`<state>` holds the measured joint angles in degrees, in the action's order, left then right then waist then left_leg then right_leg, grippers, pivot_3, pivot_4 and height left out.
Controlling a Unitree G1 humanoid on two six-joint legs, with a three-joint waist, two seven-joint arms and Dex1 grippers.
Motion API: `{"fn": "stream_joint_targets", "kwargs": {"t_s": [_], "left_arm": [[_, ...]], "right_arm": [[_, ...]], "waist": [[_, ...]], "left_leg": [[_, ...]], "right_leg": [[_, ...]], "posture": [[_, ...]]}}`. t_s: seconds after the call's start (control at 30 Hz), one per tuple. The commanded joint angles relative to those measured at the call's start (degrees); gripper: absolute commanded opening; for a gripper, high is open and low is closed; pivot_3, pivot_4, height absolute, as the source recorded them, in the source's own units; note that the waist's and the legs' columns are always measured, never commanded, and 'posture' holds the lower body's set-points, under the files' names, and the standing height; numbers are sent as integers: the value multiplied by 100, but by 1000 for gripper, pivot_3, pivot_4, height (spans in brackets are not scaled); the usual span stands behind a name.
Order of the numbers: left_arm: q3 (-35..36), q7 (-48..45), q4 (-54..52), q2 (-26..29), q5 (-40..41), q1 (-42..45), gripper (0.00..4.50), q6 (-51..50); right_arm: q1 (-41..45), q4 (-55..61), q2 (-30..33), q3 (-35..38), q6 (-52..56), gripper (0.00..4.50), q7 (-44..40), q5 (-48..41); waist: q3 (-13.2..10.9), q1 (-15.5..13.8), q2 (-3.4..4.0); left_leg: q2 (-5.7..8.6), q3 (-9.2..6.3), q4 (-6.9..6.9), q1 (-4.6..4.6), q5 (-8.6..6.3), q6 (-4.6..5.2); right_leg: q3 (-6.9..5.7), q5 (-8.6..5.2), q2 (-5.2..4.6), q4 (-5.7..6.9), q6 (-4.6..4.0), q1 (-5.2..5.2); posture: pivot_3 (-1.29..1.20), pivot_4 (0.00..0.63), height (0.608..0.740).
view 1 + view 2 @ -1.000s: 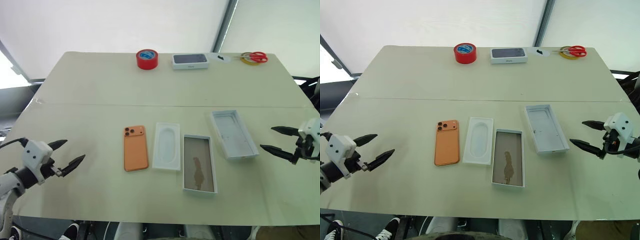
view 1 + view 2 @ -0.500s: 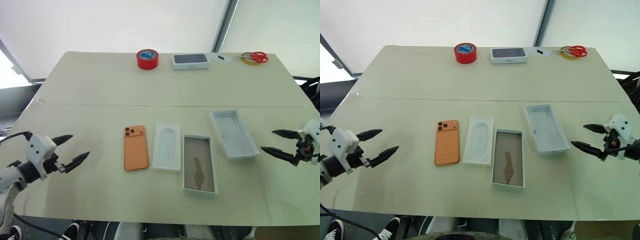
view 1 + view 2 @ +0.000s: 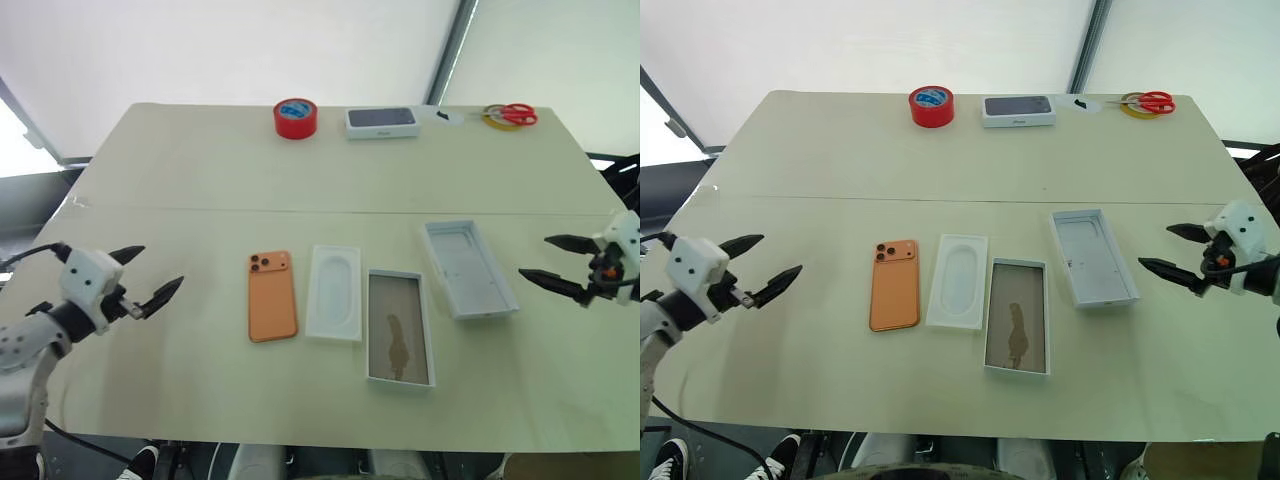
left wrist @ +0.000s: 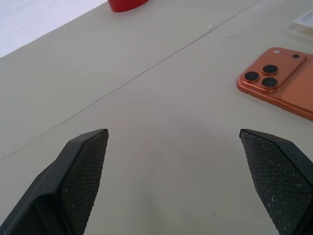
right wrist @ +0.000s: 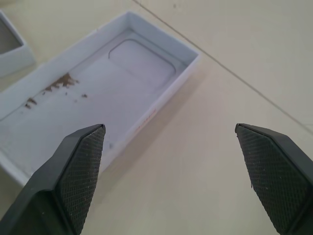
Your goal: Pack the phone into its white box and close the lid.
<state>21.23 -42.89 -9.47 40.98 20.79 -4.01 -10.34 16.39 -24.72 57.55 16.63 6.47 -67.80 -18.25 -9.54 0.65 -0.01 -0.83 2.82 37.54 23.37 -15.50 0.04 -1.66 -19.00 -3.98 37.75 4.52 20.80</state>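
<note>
Hovering over the near-left part of the desk, the left claw has its two fingers spread wide and holds nothing; its tips aim toward the phone, which lies near it but well apart. The right claw hangs at the far right, also spread and empty, pointing at the lid just beside it.

The phone lies flat, back up, with its lenses at the far-left corner. Just to its right sits the insert, then the box with its brownish floor showing, then the lid, open side up and slightly angled. None of the four is stacked on another.

The phone looks stiff, smooth and probably the heaviest piece here. It lies flush on the desk, so a pinch across its long edges seems the surest hold, near the middle to keep it level; its glossy sides may slip, and the lens corner is best avoided. The lid and insert look light and thin-walled, likely to slide or flex if pushed, so a gentle pinch on one long wall should do.

At the far edge stand a tape roll, another box and scissors, well clear.
</note>
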Motion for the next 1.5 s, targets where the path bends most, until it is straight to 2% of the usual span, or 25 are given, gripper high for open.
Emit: {"fn": "stream_joint_targets", "kwargs": {"t_s": [0.03,0.2,0.33,0.43,0.53,0.67,0.87,1.1,1.2,1.5], "left_arm": [[-274,146,-621,-31,378,211,4500,-836],[-822,820,-980,-502,957,1018,4500,-2483],[-1195,1052,-1329,-752,1820,1391,4500,-4132],[-1494,1358,-1253,-921,1952,1801,4500,-4882],[-1585,1770,-916,-1346,1975,2248,4500,-5374],[-1208,2269,-479,-2154,2437,2825,4500,-6454],[-852,2617,72,-2572,2524,3284,4500,-7056],[-833,2805,593,-2851,2372,3687,4500,-7318],[-1263,2705,728,-2731,2183,3799,4500,-7295],[-1275,2729,1235,-2817,2083,4184,4500,-7764]], "right_arm": [[163,683,-142,-100,327,4439,117,-161],[424,1682,-696,-480,756,4439,137,-486],[639,1913,-1103,-728,725,4439,290,-435],[569,1951,-1218,-947,606,4439,226,-305],[506,2003,-1395,-1131,501,4439,274,-240],[345,2299,-1416,-1287,547,4439,195,-241],[298,2288,-1305,-1299,488,4439,137,-201],[309,2203,-1401,-1348,368,4439,212,-107],[279,2183,-1458,-1360,312,4439,259,-81],[140,2239,-1527,-1338,196,4439,382,-53]], "waist": [[0,5,-1],[-1,1,-2],[-1,4,-5],[-4,-29,-9],[-5,-42,-16],[-5,-54,-18],[-5,-16,-19],[-4,-42,-19],[-4,-55,-19],[-3,-104,-19]], "left_leg": [[0,0,1,0,0,0],[-2,-4,15,2,1,-1],[-3,-6,25,4,1,0],[-3,-9,32,6,5,-7],[-3,-12,46,4,4,-5],[-3,-13,49,5,12,-18],[-5,-13,50,3,21,-35],[-4,-13,54,-1,23,-39],[-4,-13,54,-1,24,-40],[-4,-13,54,-3,26,-44]], "right_leg": [[0,0,0,1,0,0],[-1,0,10,16,1,0],[0,0,16,22,2,-1],[-1,0,19,23,3,-2],[-2,0,20,25,3,-11],[-2,-1,25,25,5,-11],[-2,-1,31,26,5,-12],[-2,-1,32,25,6,-17],[-2,-1,32,25,6,-17],[-2,-1,33,24,6,-19]], "posture": [[0,150,740],[0,150,740],[0,150,740],[0,150,740],[0,150,740],[0,150,740],[0,150,740],[0,150,740],[0,150,740],[0,150,740]]}}
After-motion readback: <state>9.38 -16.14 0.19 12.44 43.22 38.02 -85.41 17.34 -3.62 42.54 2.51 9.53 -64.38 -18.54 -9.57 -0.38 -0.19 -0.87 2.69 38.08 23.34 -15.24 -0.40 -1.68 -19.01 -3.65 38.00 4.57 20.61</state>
